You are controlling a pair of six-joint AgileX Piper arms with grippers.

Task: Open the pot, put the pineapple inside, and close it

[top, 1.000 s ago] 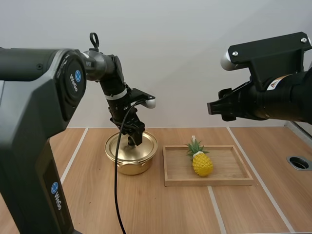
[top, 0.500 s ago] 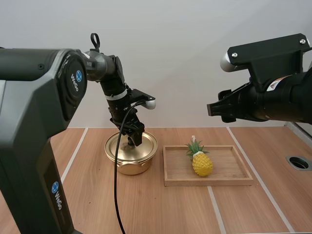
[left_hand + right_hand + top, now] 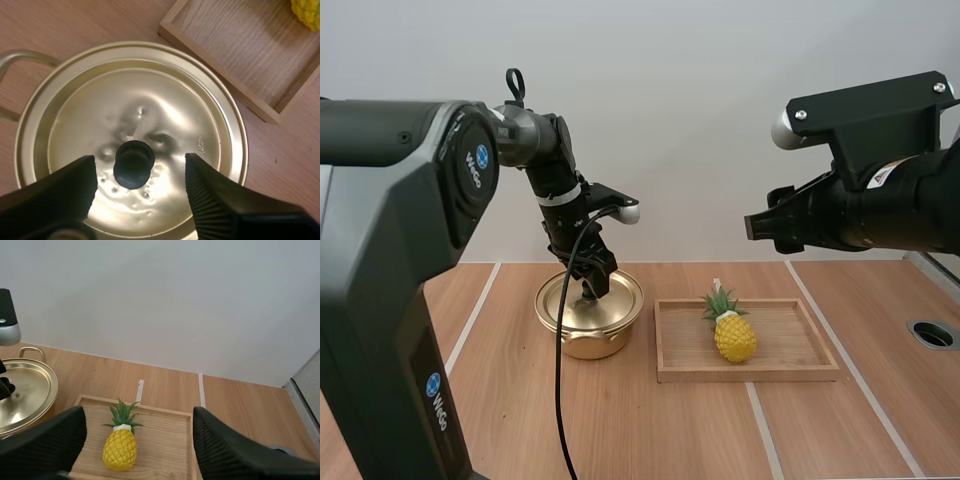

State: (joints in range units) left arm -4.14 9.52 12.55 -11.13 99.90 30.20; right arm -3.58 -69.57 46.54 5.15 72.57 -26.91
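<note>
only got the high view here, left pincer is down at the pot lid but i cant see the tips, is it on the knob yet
observer: Not yet. In the left wrist view the left pincer is open, with one finger on each side of the black knob and a gap on both sides.
operator: lid look ok from there
observer: The lid is dented around the knob.
operator: and the right pincer, open or shut
observer: Open. In the right wrist view the right pincer has its fingers well apart, above the near end of the tray, where the pineapple lies.
</note>
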